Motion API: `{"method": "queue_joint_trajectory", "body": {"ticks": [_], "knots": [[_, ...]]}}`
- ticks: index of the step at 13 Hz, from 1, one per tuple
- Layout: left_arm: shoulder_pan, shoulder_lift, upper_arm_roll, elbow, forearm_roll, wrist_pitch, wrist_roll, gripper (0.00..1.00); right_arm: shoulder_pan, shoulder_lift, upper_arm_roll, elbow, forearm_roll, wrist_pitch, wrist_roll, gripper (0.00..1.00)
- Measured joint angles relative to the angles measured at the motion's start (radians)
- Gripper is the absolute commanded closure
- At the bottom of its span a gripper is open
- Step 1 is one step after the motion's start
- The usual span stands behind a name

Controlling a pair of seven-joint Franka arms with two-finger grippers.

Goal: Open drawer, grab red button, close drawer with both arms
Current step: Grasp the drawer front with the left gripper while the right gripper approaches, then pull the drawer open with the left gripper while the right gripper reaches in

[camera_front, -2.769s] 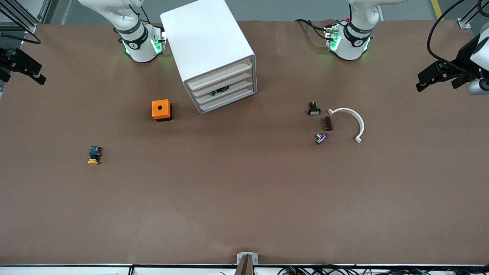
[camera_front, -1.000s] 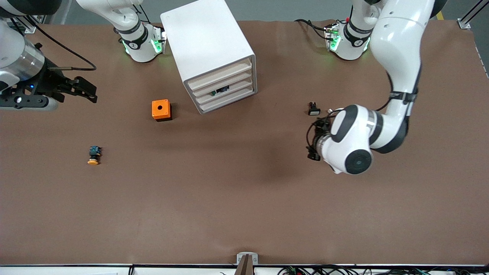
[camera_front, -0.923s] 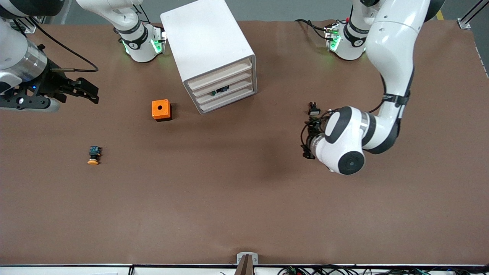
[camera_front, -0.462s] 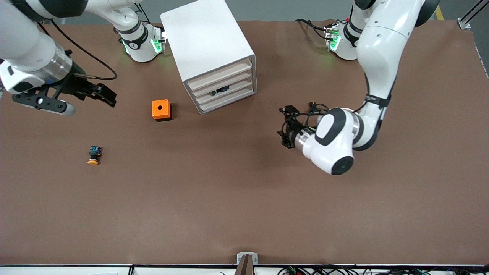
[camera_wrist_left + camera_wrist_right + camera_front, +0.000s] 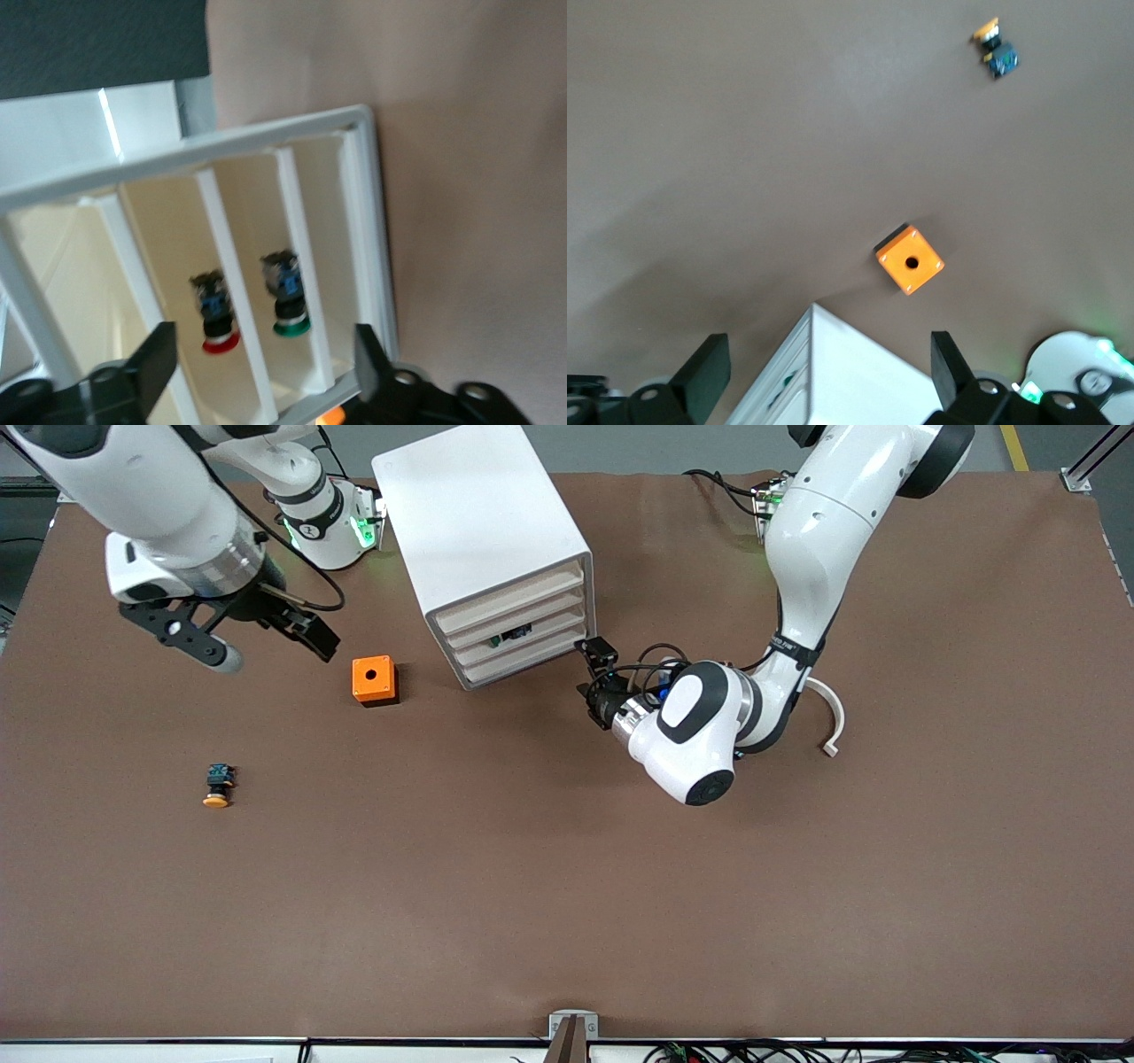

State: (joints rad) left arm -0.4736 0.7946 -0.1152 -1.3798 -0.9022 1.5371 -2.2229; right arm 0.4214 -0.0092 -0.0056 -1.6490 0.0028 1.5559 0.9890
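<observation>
The white drawer cabinet (image 5: 483, 540) stands at the back of the table, its drawers flush with its front (image 5: 518, 631). In the left wrist view the button with the red cap (image 5: 215, 312) shows inside the cabinet (image 5: 230, 155), beside a like one with a green cap (image 5: 285, 301). My left gripper (image 5: 592, 670) is open and empty, level with the cabinet's front at its corner toward the left arm's end, apart from it; its own view (image 5: 266, 372) faces the buttons. My right gripper (image 5: 319, 640) is open and empty above the table, beside the cabinet's side toward the right arm's end.
An orange box with a hole (image 5: 374, 680) sits close to the right gripper and also shows in the right wrist view (image 5: 910, 259). A yellow-capped button (image 5: 216, 786) lies nearer the front camera. A white curved piece (image 5: 834, 717) lies partly under the left arm.
Both arms have swung in from the table's ends. The left gripper has moved across to the cabinet's front. The right gripper has moved toward the orange box and cabinet.
</observation>
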Motion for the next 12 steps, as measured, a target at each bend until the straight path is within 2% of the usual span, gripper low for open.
{"method": "queue_joint_trajectory", "body": {"ticks": [5,8,12], "knots": [[-0.044,0.080,0.000,0.001,-0.073,0.028,-0.088,0.37,0.219,0.048,0.004,0.000,0.051,0.060,0.477,0.00],[-0.082,0.088,-0.001,0.006,-0.076,0.028,-0.108,0.46,0.277,0.101,0.003,0.006,0.075,0.141,0.673,0.00],[-0.134,0.088,-0.002,0.011,-0.077,0.028,-0.117,0.46,0.311,0.212,0.003,0.093,0.101,0.161,0.861,0.00]]}}
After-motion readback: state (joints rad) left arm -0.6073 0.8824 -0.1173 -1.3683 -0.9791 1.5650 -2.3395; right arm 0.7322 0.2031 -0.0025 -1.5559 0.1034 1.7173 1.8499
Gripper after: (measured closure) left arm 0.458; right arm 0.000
